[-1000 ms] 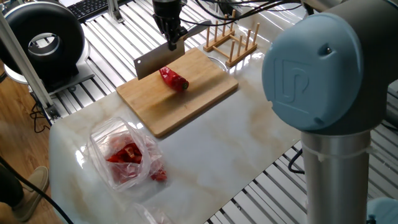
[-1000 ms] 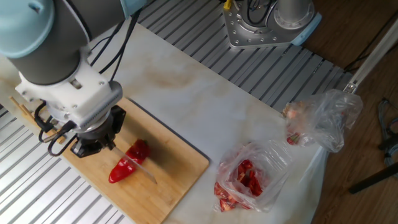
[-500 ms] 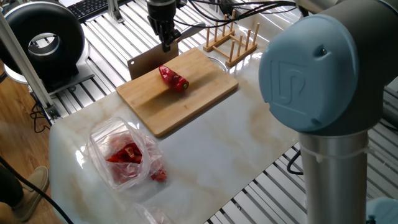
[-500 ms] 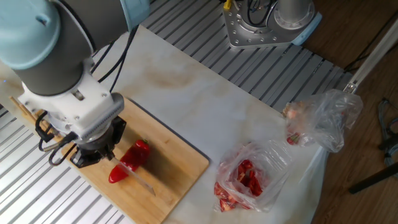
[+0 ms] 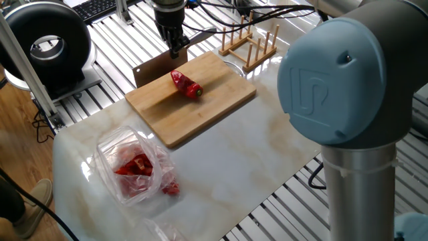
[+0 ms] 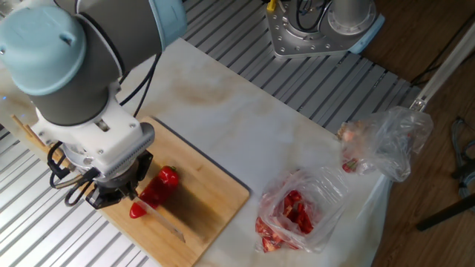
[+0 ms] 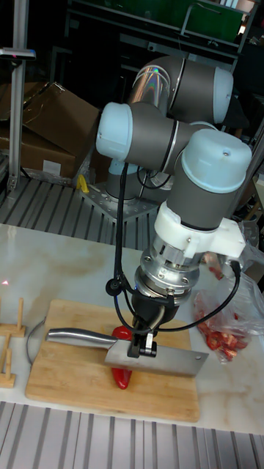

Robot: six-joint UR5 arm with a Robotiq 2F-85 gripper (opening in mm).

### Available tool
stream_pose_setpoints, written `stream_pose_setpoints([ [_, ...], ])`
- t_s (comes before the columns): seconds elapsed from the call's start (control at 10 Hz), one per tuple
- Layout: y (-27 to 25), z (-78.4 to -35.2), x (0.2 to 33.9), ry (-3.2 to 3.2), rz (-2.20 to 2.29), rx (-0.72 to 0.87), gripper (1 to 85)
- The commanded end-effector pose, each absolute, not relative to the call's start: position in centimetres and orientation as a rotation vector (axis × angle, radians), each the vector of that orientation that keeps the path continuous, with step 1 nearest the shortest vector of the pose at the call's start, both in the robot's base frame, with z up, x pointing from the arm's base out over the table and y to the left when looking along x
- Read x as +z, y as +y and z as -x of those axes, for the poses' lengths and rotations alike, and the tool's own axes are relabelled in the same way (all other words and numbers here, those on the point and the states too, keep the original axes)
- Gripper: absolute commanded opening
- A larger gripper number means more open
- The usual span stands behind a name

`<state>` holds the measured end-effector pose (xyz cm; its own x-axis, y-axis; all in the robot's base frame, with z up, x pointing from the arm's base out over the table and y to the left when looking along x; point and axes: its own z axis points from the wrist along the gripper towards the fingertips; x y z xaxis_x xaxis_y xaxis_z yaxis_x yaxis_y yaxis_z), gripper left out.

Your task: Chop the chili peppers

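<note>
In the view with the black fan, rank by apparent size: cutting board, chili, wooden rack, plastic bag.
1. cutting board
2. plastic bag, though it sits nearer the camera
3. wooden rack, farther away, so its rank against the bag is unsure
4. chili
</note>
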<state>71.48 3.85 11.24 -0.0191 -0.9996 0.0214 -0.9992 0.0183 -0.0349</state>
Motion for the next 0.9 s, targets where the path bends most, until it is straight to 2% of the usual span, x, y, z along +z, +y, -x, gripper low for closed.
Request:
stream_pose_setpoints([
  [0.0,4.1,-71.8,10.9,2.233,2.178,-0.07,1.3],
  [0.8,4.3,-71.4,9.4,2.23,2.171,-0.064,1.3],
])
